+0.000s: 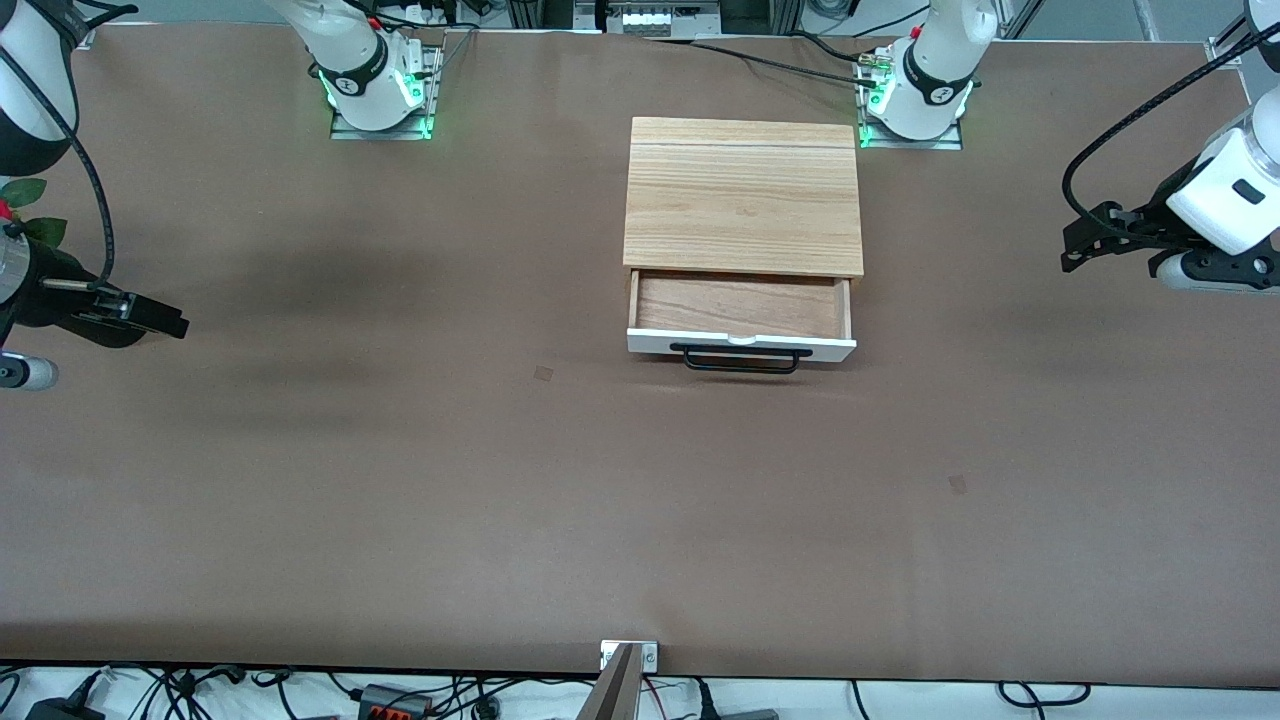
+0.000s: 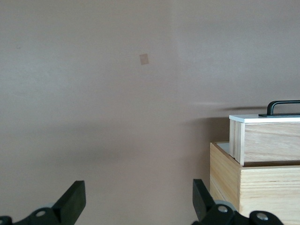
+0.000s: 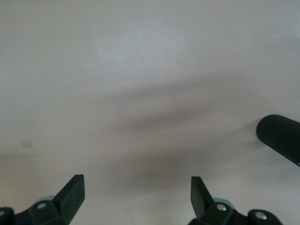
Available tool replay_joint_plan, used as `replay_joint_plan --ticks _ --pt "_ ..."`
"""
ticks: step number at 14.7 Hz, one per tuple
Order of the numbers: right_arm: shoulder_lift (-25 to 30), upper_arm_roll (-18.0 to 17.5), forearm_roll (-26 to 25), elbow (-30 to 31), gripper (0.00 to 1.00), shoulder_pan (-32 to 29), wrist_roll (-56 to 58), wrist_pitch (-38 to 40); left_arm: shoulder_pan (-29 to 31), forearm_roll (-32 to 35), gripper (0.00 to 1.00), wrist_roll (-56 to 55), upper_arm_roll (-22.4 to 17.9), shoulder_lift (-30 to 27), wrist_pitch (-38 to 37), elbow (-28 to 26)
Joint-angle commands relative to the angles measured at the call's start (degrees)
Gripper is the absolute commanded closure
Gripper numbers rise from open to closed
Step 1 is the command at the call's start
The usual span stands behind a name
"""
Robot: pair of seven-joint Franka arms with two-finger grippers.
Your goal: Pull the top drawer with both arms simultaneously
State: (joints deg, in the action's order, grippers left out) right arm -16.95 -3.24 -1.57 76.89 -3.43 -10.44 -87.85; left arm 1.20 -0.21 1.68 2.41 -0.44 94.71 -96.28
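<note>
The top drawer (image 1: 740, 306) stands partly pulled out of the light wood cabinet (image 1: 742, 195), so its reddish-brown interior shows. Its white front panel (image 1: 700, 345) and black bar handle (image 1: 740, 362) face the front camera. The left wrist view shows the drawer (image 2: 267, 140) and handle (image 2: 283, 107) from the side. My left gripper (image 1: 1072, 245) is open and empty, in the air at the left arm's end of the table, well apart from the drawer. My right gripper (image 1: 178, 323) is open and empty at the right arm's end. Both wrist views, left (image 2: 139, 197) and right (image 3: 137, 194), show only bare table between the fingers.
A red flower with green leaves (image 1: 20, 200) sits beside the right arm's wrist. Small tan marks (image 1: 543, 373) (image 1: 957, 484) lie on the brown table. A metal bracket (image 1: 628, 655) stands at the table's near edge. A black ribbed cylinder (image 3: 279, 136) shows in the right wrist view.
</note>
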Motion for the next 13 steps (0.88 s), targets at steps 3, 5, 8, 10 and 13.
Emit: replay_joint_plan --ticks 3,5,8,10,13 --pt "3.06 -1.33 5.97 1.6 0.0 -3.78 0.25 1.44 -0.06 0.91 0.0 -0.1 0.05 0.88 -1.37 2.06" --pt "3.24 -1.5 5.53 2.74 0.0 -3.43 0.33 0.94 -0.06 0.91 0.0 -0.01 -0.04 0.88 -1.37 1.97" --pt "3.68 -1.24 5.79 2.48 0.0 -3.77 0.94 -2.67 -0.06 0.91 0.0 -0.01 0.05 0.88 -1.37 2.06" --pt "6.39 -1.24 5.26 4.14 0.0 -2.99 0.33 -1.02 -0.06 0.91 0.0 0.08 -0.04 0.88 -1.37 2.06" --pt "10.18 -1.24 2.72 9.59 0.0 -1.14 -0.55 -0.22 -0.14 1.0 0.0 0.08 -0.04 0.88 -1.37 2.06"
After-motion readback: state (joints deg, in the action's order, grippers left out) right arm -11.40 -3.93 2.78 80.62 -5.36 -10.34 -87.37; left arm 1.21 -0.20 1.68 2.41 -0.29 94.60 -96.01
